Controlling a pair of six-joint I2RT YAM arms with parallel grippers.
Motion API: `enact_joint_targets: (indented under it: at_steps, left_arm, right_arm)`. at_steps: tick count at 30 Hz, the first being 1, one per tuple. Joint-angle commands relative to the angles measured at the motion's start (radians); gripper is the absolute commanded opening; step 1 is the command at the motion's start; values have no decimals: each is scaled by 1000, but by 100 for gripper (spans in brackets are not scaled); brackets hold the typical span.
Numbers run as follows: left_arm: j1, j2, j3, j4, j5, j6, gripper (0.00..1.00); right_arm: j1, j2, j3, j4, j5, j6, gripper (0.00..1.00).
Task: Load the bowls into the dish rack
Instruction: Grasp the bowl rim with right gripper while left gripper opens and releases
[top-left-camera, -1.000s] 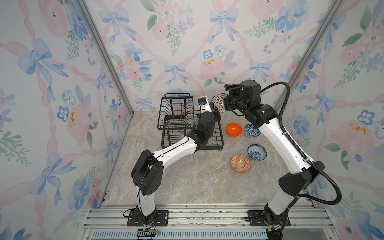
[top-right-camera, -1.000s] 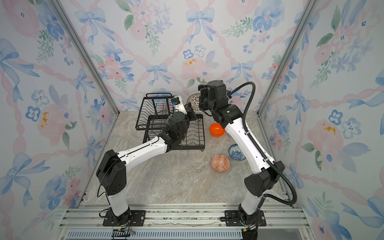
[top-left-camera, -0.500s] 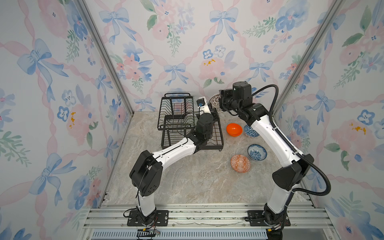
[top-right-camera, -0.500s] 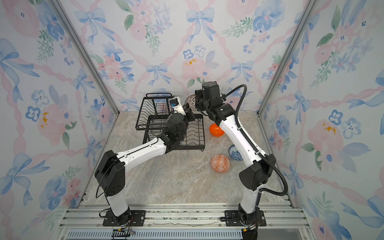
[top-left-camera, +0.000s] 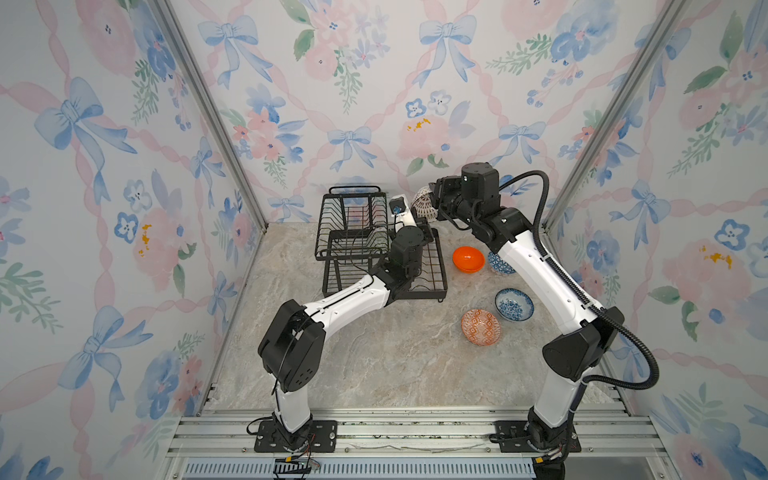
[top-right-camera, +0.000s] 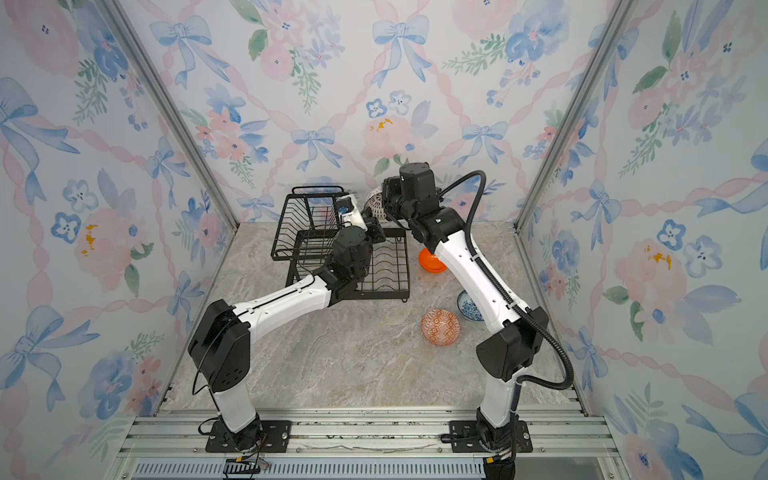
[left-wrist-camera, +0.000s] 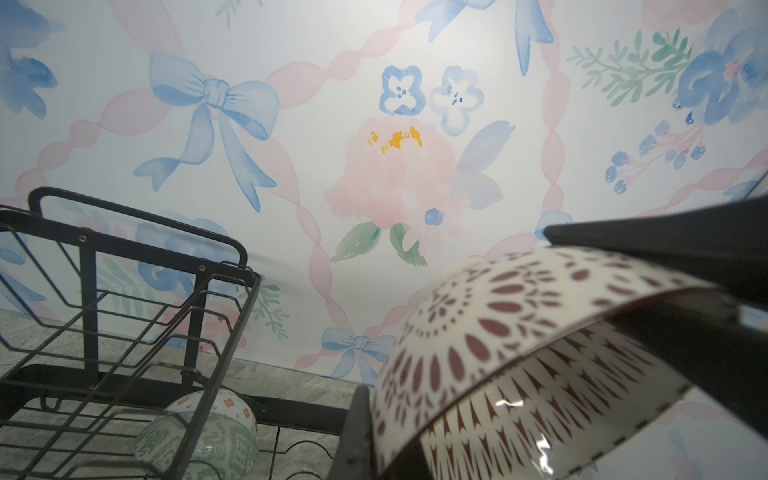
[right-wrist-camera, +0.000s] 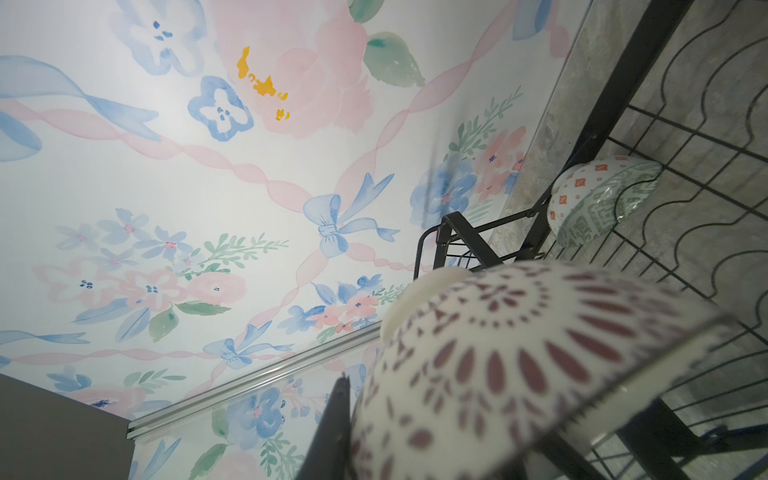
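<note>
We hold the white lattice bowl (left-wrist-camera: 478, 332) in the air at the back of the cell, close to the far right corner of the dish rack (top-left-camera: 424, 296), and both arms meet on it. The left pincer (top-left-camera: 424, 224) is clamped on the rim, and the left wrist view shows the bowl's wall pinched between its fingers. The right pincer (top-left-camera: 435, 198) also has the bowl between its fingers and looks clamped on another part of the rim. We judge this to be a handover, with 2 grips on the bowl at once.

To do it well, we should make sure the right grip is firm before the left lets go. Then we part the left fingers without dragging the bowl and back straight off. Glazed ceramic is slick, so a shallow rim pinch could slip.

After that the bowl wants tilting on edge into a free wavy slot of the lower tier, beside the grey-green bowl (right-wrist-camera: 598, 199) leaning there. 4 bowls wait on the tabletop (top-left-camera: 374, 365): the plain orange bowl (top-left-camera: 468, 258), the blue geometric bowl (top-left-camera: 500, 264), the blue floral bowl (top-left-camera: 514, 304) and the orange patterned bowl (top-left-camera: 480, 326).
</note>
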Motion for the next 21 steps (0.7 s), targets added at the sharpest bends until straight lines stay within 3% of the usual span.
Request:
enact_joint_targets:
  at_steps: [1,5,8,12,17,21]
  left_arm:
    - [6,-54,8,68,-10,-9,4]
    - [5,-64,2,35,-10,-35,9]
    - [1,-80,-15,23,-17,-43,23]
    - [-5,-94,-20,-16,-22,-49,28]
    - [-21,-113,-23,-62,-28,-51,55]
    - [-37,-131,-24,-105,-29,-53,82]
  right_arm:
    - [5,16,-19,36,1,-33,4]
    - [5,21,-15,75,-16,-55,0]
    - [3,18,-29,104,-17,-69,0]
    - [-8,20,-55,135,-37,-60,0]
    - [-22,10,-92,174,-44,-56,0]
    - [-42,8,-100,185,-56,-89,0]
